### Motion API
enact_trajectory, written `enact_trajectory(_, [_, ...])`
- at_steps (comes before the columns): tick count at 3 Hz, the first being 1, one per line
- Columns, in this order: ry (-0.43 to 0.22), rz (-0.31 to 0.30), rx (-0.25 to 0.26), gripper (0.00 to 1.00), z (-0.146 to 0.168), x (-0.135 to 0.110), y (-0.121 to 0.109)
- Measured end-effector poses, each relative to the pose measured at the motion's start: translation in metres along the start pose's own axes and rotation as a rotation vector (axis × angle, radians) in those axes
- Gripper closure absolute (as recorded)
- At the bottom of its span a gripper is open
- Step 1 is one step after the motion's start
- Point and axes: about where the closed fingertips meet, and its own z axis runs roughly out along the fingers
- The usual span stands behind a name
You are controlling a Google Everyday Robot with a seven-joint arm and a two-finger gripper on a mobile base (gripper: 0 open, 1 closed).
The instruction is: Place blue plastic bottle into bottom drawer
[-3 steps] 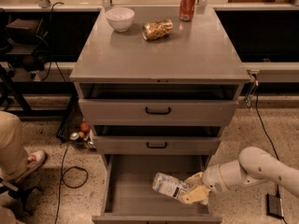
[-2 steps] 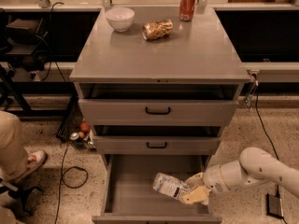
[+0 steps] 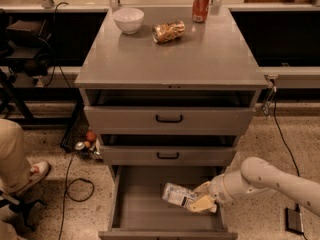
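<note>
Grey and pulled open, the bottom drawer (image 3: 137,206) has the bottle (image 3: 175,194) tilted inside, over on the right, with the pincer (image 3: 198,199) clamped on its end.

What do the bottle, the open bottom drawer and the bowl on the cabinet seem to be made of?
Bottle: likely thin clear plastic, see-through around a white and pale-blue label. It is held tilted by the gripper inside the drawer.
Bottom drawer: probably painted metal, with flat matte grey walls.
Bowl: white and glossy, ceramic or hard plastic; cannot tell which.
</note>
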Motion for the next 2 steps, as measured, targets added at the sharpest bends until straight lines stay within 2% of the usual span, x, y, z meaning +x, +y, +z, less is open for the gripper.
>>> enact_trajectory(1, [0.002, 0.002, 0.041, 1.0, 0.036, 0.013, -0.036])
enact_trajectory(2, [0.004, 0.011, 0.062, 1.0, 0.089, 0.03, -0.061])
